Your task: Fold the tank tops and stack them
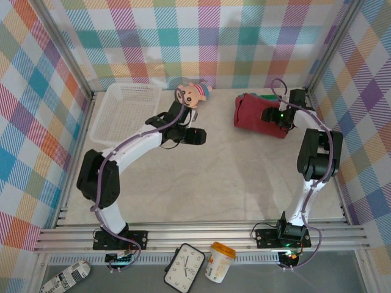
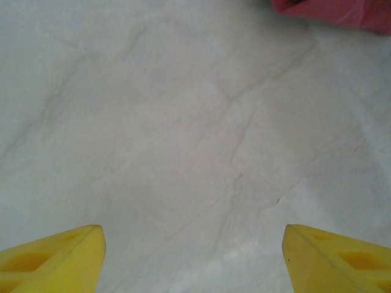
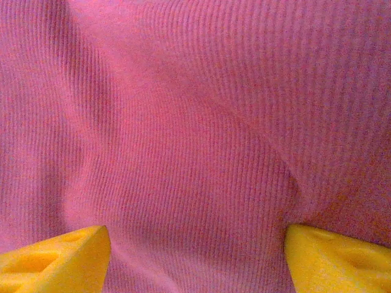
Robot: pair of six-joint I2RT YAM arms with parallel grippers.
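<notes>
The left fingers stand wide apart over bare pale tabletop, holding nothing. The right fingers are spread wide too, low over the ribbed dark red tank top, with none of it pinched between them. That top lies folded at the far right of the tabletop, and a sliver of green cloth shows at its far edge. A white basket sits far left, with a doll just beside it.
</notes>
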